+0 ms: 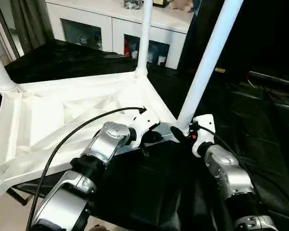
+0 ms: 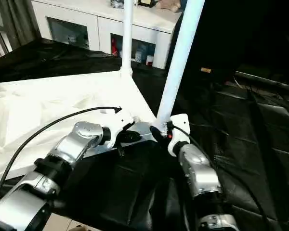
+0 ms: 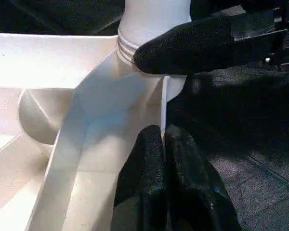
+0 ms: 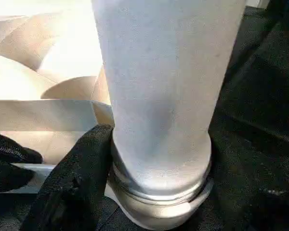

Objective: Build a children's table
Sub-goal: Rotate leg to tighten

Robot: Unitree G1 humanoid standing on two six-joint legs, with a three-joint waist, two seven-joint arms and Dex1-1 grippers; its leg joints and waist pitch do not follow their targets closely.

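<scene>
White plastic rectangular table top (image 1: pixel 62 115) lies ribbed underside up on black sheeting (image 1: pixel 241 110). Tapered white tubular legs stand in its corner sockets; nearest leg (image 1: pixel 207 62) sits in near-right socket (image 4: pixel 159 202). Right gripper (image 1: pixel 179 134), fingers apart, clasps that leg's base. Left gripper (image 1: pixel 151 138), fingers together, touches the top's rim beside it.

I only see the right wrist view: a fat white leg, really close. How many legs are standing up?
Observer: Three legs stand upright in corners of the top.
Operator: Where's the left claw?
Observer: The left claw is shut, pinching the top's rim just beside the close leg.
Operator: What's behind the table?
Observer: A white cabinet with glass doors.
</scene>
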